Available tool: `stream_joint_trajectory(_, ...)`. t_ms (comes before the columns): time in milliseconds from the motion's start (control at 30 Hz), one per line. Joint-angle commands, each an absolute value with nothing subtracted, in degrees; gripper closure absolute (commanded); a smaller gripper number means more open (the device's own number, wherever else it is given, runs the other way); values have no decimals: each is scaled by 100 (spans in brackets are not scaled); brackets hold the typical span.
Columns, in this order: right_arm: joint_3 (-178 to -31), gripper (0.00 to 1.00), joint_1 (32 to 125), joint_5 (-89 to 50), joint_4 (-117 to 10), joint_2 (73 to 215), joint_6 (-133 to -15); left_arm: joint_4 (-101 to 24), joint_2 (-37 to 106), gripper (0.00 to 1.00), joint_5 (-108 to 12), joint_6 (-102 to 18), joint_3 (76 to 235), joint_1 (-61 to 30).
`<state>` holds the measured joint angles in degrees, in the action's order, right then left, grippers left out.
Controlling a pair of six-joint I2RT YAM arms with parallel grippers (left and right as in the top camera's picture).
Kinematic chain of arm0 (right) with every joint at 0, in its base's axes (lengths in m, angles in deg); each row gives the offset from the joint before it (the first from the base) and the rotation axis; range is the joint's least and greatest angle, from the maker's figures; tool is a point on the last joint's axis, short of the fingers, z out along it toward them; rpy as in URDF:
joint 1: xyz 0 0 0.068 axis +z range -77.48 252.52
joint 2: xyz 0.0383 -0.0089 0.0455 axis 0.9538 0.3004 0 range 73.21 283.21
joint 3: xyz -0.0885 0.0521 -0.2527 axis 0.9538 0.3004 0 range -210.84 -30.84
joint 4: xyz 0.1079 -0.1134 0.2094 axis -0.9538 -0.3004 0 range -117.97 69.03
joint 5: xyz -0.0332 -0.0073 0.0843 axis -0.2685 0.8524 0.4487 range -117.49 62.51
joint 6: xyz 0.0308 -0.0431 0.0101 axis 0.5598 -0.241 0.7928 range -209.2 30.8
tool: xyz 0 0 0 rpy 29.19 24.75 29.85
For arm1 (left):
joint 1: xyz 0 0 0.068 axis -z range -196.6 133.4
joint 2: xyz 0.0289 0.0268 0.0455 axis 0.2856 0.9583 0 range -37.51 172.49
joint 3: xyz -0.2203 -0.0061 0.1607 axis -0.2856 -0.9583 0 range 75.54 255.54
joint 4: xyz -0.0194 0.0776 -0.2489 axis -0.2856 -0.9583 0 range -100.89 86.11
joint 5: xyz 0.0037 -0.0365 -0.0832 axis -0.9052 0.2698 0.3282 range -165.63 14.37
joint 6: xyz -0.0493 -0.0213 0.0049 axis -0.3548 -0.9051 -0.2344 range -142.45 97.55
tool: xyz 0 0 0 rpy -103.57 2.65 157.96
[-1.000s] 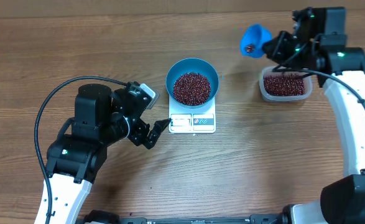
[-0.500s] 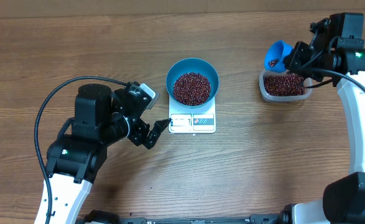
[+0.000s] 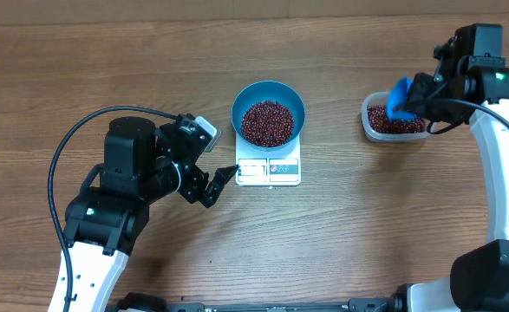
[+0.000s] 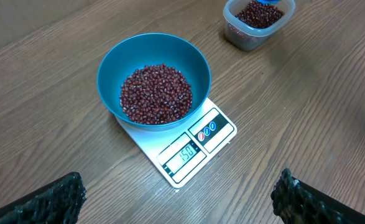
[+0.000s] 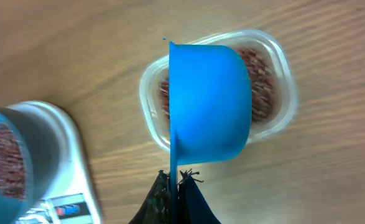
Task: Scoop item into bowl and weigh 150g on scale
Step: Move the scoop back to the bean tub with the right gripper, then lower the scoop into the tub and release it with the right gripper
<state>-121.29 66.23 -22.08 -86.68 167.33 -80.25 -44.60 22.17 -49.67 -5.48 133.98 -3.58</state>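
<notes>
The left gripper [image 3: 219,185] stood with its jaws spread as wide as they went, holding nothing. It hung high over the table [image 3: 367,225] just left of the scale [image 3: 285,170], with one fingertip [image 3: 232,172] in line with the scale's left edge as seen from above; it did not touch.

The right gripper [image 5: 176,188] was clamped tight on the thin handle of a blue scoop [image 5: 210,99]. The scoop was turned on its side above a clear tub [image 3: 368,128] near the table's right edge, its rounded back towards the wrist camera.

There was one bowl [image 4: 110,71], bright blue, sitting on the rear half of the single white scale around the middle of the table. Its display [image 4: 185,154] appeared to read 150.

The beans [image 3: 267,121] lay in two lots: a heap filling the bottom of the bowl, and a layer in the tub under the scoop. One scoop and one tub were in view.
</notes>
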Motion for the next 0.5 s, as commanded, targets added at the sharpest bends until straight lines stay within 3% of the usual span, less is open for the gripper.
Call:
stream_joint_trajectory(0,-12306,96,6604,-2907,-8788,16589,-8204,-4440,2248,0,-4880,-421,13549,-384)
stream_joint_trajectory(467,-12306,96,7196,-4452,-8885,16589,-7675,-4438,2248,1,-4880,-421,13549,-384)
